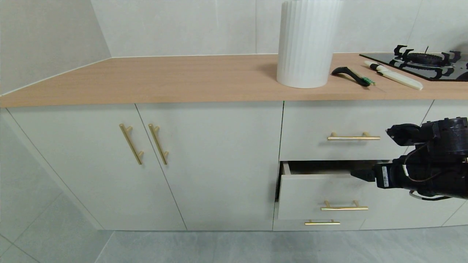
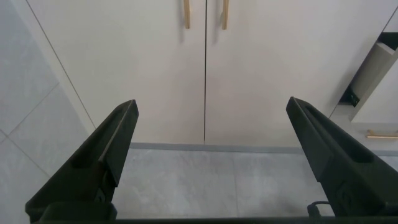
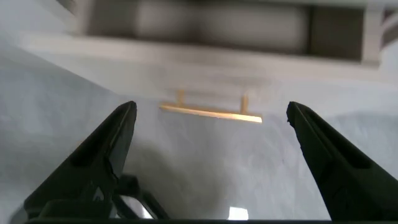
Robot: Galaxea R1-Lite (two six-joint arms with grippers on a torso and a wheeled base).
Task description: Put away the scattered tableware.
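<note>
On the wooden counter (image 1: 164, 78) lie a white knife (image 1: 395, 76) and a black-handled utensil with a green tip (image 1: 353, 76), both beside a tall white ribbed container (image 1: 305, 44). Below them the middle drawer (image 1: 314, 188) stands partly pulled out, and I cannot see inside it. My right gripper (image 1: 362, 174) hangs open just in front of that drawer's upper edge, holding nothing. The right wrist view has its fingers (image 3: 106, 149) spread on either side of the drawer's gold handle (image 3: 211, 112), short of it. My left gripper (image 2: 211, 109) is open and empty, low before the cabinet doors (image 2: 205, 68).
A gas hob (image 1: 424, 62) sits at the counter's far right. The top drawer (image 1: 353, 128) is closed, and a bottom drawer handle (image 1: 321, 222) shows below the open one. Two cabinet doors with gold handles (image 1: 144, 144) are closed on the left. Grey tile floor (image 1: 219, 248) lies below.
</note>
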